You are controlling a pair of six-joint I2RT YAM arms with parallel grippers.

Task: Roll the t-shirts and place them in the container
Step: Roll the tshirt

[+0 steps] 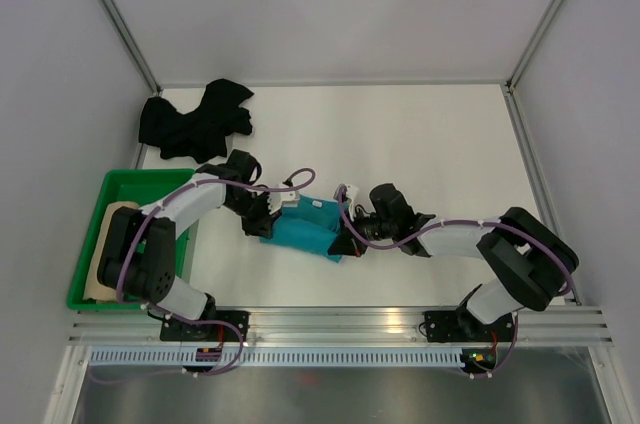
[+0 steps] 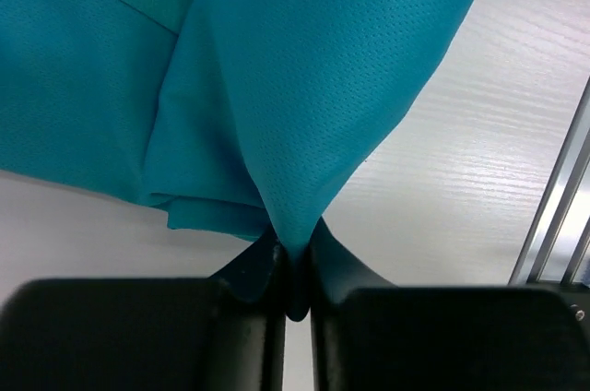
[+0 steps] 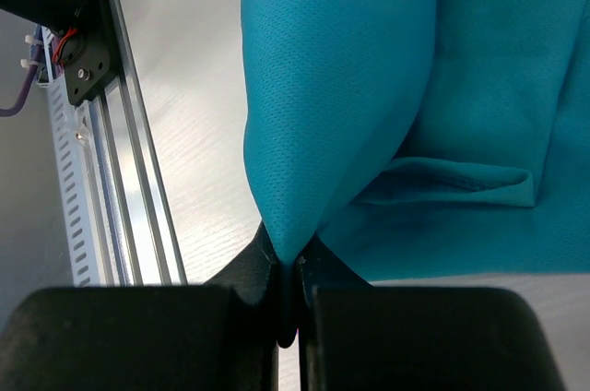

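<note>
The white wood-grain table (image 1: 420,144) sits between pale grey walls. My left jaws are clenched on a fold at the 9 o'clock side of the bright teal mesh-cloth t-shirt (image 1: 305,227), which lies near the table's middle. My right jaws pinch its 3 o'clock side just as tightly. The crumpled black cloth t-shirt (image 1: 195,119) lies at 10 o'clock. The beige cloth t-shirt (image 1: 100,254) lies in the green plastic tray (image 1: 120,184) at 8 o'clock.

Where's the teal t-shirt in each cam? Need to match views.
Top external: teal t-shirt mid-frame.
Left wrist: fills the top, a fold pinched in the left gripper at bottom centre.
Right wrist: fills the upper right, a fold pinched in the right gripper.
Shared landmark: aluminium rail, bottom in top external, right edge in left wrist, left in right wrist.
</note>
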